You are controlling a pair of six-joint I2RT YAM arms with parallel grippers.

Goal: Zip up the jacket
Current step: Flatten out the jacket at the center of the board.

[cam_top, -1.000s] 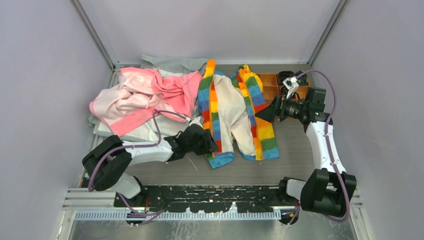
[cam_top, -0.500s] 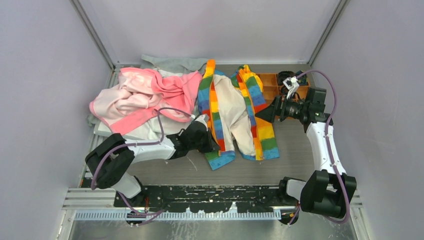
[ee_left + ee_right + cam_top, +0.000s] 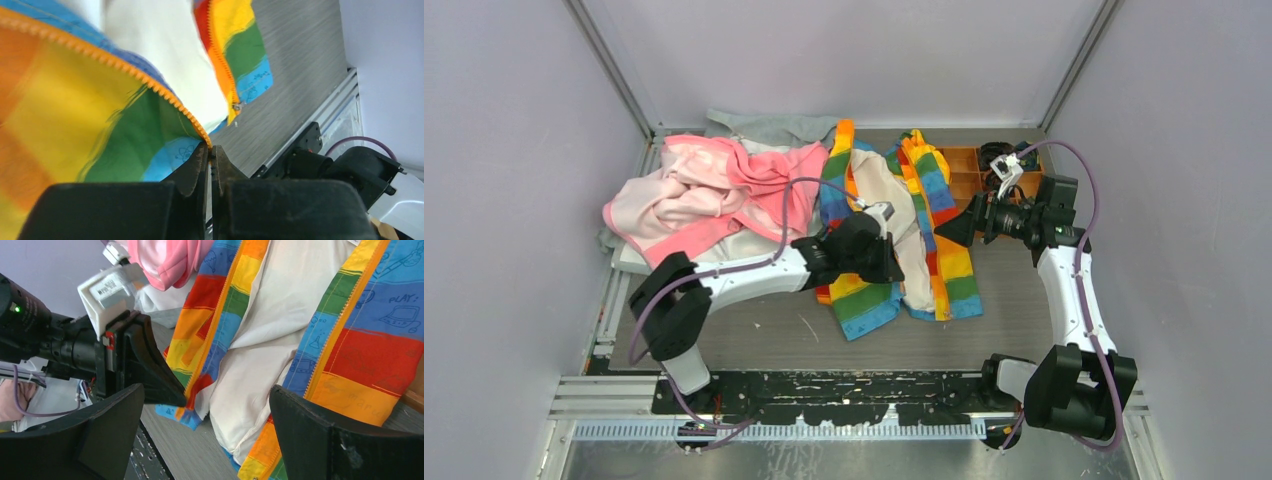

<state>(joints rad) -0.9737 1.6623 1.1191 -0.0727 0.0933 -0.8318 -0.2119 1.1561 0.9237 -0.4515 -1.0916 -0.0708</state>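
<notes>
The rainbow-striped jacket lies open mid-table with its cream lining up. My left gripper is shut on the bottom of the left front panel's orange zipper tape, holding that panel lifted over the lining. In the left wrist view my jaws pinch the tape's end. The right panel's zipper edge lies flat beyond, a small metal end piece at its bottom. My right gripper hovers open at the jacket's right panel, holding nothing; the left gripper shows in its view.
A pink garment is heaped at the back left over a white cloth, with a grey garment behind it. An orange compartment tray stands at the back right behind my right wrist. Enclosure walls close in three sides.
My left gripper shut on the jacket's left zipper edge, then lifted it up and to the right, folding that panel over the lining. The right arm has not moved.
</notes>
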